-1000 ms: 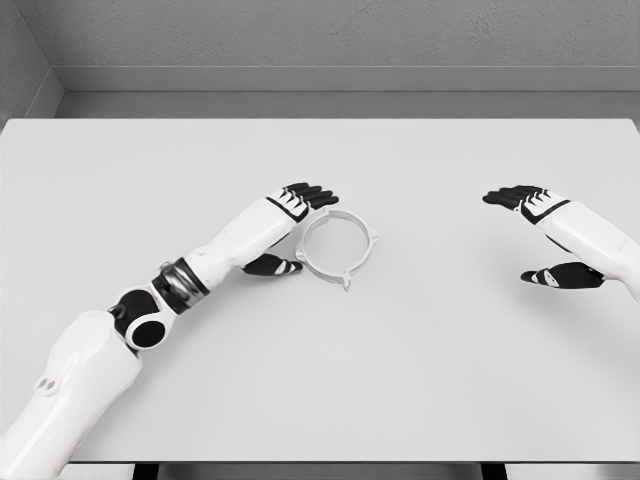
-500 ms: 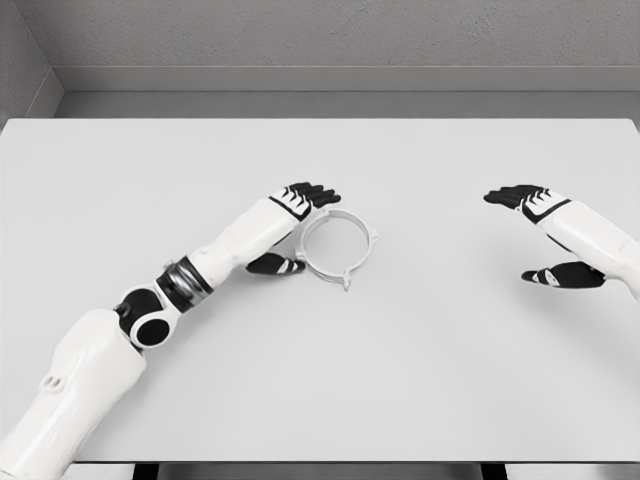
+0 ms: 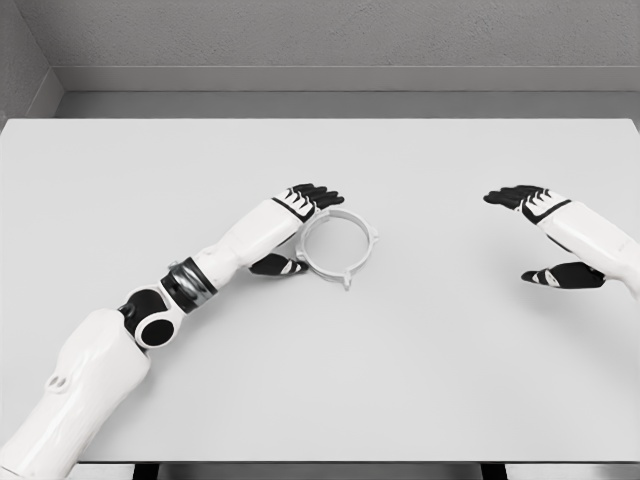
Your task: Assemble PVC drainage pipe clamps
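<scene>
A white ring-shaped pipe clamp point(image 3: 337, 246) with small tabs on its rim lies flat on the white table point(image 3: 400, 380), near the middle. My left hand point(image 3: 298, 228) sits against the ring's left side. Its black fingers point(image 3: 318, 195) reach over the ring's far-left rim and its thumb point(image 3: 275, 265) lies at the near-left; the fingers are spread and not closed on the ring. My right hand point(image 3: 532, 236) hovers open at the right of the table, far from the clamp, palm turned inward.
The table's far edge meets a grey wall point(image 3: 330, 40) behind. Its front edge runs along the bottom of the view. My left forearm and elbow point(image 3: 160, 305) stretch diagonally over the table's near-left part.
The left arm has edged slightly forward and right, bringing the hand a bit closer around the ring. The ring and the right hand have stayed put.
</scene>
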### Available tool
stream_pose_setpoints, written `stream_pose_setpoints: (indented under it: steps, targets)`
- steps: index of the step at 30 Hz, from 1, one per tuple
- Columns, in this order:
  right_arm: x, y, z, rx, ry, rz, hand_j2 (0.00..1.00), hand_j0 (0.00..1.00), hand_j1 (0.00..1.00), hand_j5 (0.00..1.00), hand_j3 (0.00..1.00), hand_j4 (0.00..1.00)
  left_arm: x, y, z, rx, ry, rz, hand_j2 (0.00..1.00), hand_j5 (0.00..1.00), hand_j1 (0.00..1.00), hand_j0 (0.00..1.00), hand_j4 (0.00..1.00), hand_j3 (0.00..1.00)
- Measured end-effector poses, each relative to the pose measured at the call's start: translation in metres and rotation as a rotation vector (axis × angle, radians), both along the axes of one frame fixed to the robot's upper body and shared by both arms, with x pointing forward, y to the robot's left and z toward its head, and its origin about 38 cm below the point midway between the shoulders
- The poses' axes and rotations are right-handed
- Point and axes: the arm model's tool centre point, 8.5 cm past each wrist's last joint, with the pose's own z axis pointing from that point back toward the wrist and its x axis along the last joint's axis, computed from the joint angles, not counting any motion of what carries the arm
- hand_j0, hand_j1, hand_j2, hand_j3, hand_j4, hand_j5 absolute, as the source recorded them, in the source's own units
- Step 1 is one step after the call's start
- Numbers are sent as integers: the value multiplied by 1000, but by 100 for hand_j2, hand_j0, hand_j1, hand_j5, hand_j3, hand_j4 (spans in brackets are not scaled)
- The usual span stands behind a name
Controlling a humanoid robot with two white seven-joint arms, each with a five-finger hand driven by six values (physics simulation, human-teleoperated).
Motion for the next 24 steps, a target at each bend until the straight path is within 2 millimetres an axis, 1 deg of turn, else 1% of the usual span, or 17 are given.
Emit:
stream_pose_setpoints:
  steps: [6, 7, 24]
  targets:
    - [0, 0, 0, -1, 1, 0, 100, 100, 100, 100, 100, 100, 0, -1, 0, 0, 1, 0, 100, 100, 100, 100, 100, 100]
    - [0, 0, 0, -1, 1, 0, 100, 100, 100, 100, 100, 100, 3, -1, 3, -1, -6, -1, 100, 100, 100, 100, 100, 100]
    - [0, 0, 0, 0, 1, 0, 100, 100, 100, 100, 100, 100, 4, -5, -1, -7, 6, 1, 100, 100, 100, 100, 100, 100]
